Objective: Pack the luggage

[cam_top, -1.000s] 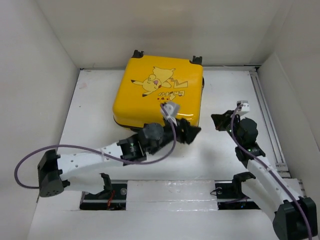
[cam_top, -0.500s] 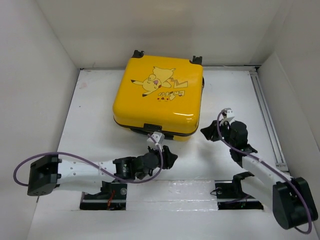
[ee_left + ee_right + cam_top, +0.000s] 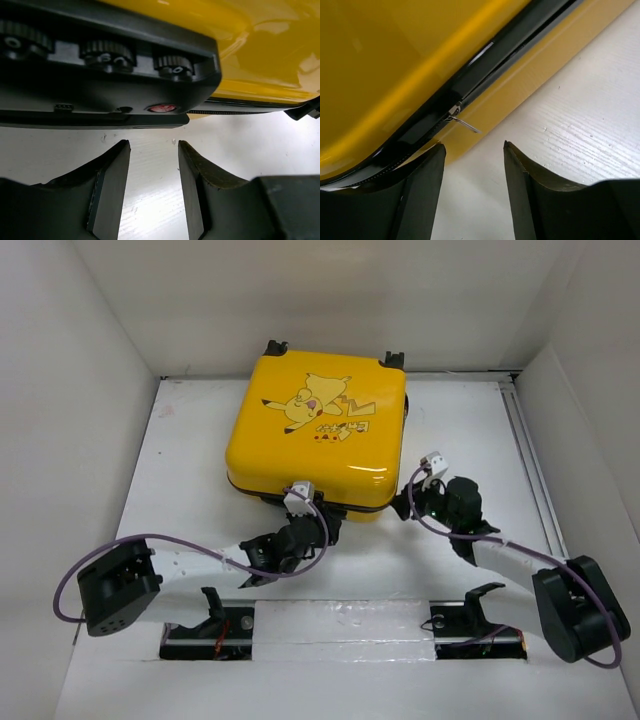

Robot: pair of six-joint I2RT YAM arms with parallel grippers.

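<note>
Yellow luggage [image 3: 316,430] lies just beyond left tool [image 3: 152,147].

Yellow luggage [image 3: 318,430] lies flat, closed (Pikachu shell up), wheels pointing away.

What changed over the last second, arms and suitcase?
Left claw pulled back off the suitcase lid toward the bases, then eased up to its front lock, empty. Right claw swung left to the suitcase's right front corner by the zipper pull and opened. Suitcase stayed shut, unmoved.
</note>
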